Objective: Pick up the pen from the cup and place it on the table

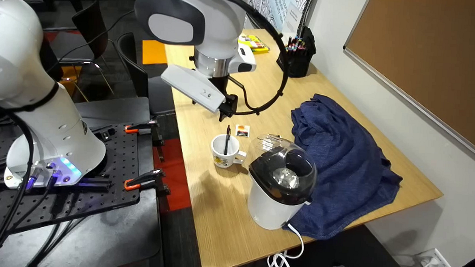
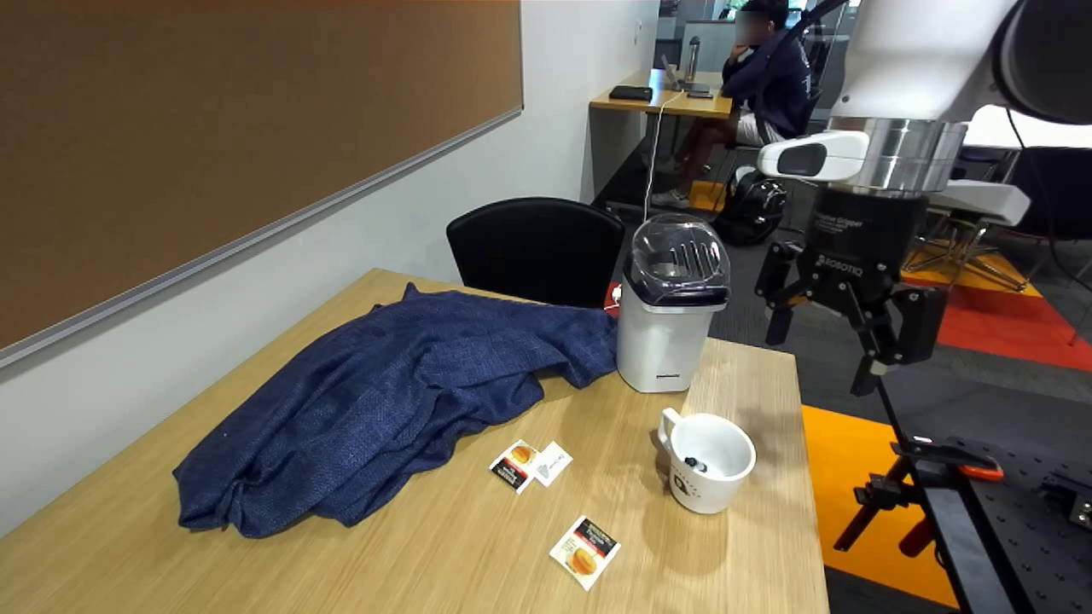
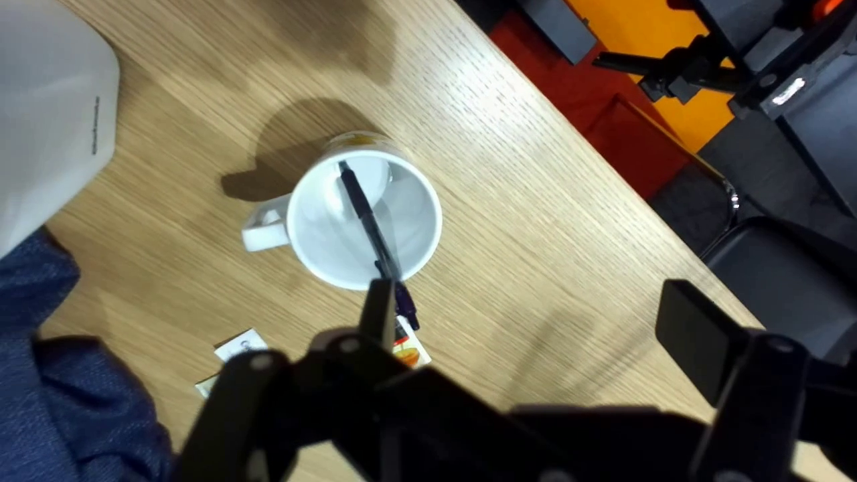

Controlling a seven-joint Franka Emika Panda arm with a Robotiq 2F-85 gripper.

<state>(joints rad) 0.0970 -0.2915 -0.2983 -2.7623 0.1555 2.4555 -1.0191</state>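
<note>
White and round, the cup (image 3: 418, 207) stands upright on the pale wood-topped table (image 3: 522, 241) in the wrist view, its handle to the left. The pen (image 3: 378, 241) is inside it, lower end toward the far wall, upper end leaning out over the near rim; it appears propped by the cup alone, which would explain why its top stands proud and can be taken. The gripper (image 3: 534, 321) has its jaws spread wide and holds nothing, presumably readied to straddle the pen. That pen's top shows just beside the left-hand finger; their difference in height cannot be told from that angle. In an exterior view, a white appliance (image 1: 277, 192) with a clear lid stands just right of the cup, on the near side, and a dark blue cloth (image 1: 338, 155) lies heaped farther right. The cup's handle points toward the appliance, so an approach from above looks sounder, and the gripper's height seems chosen for it. In an exterior view, small sachets (image 2: 586, 552) lie to the left of the cup; the gripper hangs higher and to the right, fingers well parted, touching neither cup nor pen. Only a short dark length of the pen shows there, foreshortened. Lifting is judged not yet begun; the next move calls for aligning over the pen's top, and dragging it against the rim could tip the cup.
</note>
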